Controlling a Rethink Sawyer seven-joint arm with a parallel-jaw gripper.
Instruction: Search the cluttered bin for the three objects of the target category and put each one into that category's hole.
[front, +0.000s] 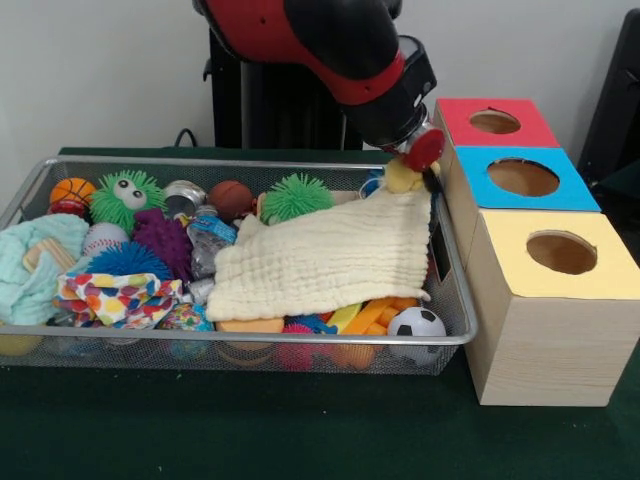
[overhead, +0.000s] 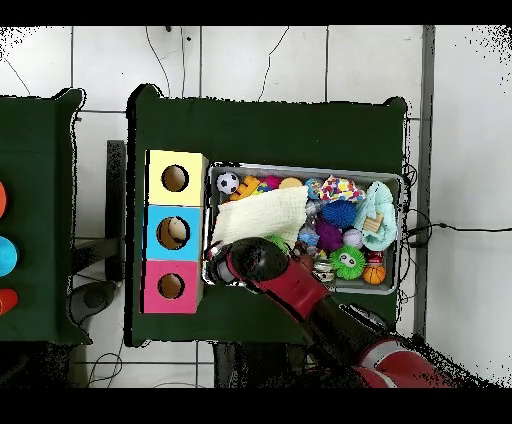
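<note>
My gripper (front: 413, 168) hangs over the right end of the wire bin (front: 300, 343), next to the boxes, shut on a small yellow fuzzy ball at the raised corner of a cream cloth (front: 325, 260). That cloth drapes down across the bin's right half and hides what lies beneath. In the overhead view the arm covers the gripper at the bin's lower left corner beside the cream cloth (overhead: 262, 215). Three wooden boxes with top holes stand in a row: red (front: 495, 122), blue (front: 523, 177), yellow (front: 560, 250). A tan object shows inside the blue box's hole (overhead: 177, 232).
The bin holds two green spiky balls (front: 127, 197) (front: 296, 196), a small basketball (front: 72, 190), a brown ball (front: 230, 198), a purple spiky ball (front: 163, 240), a soccer ball (front: 417, 325), a mint cloth (front: 35, 265) and a patterned cloth (front: 115, 295).
</note>
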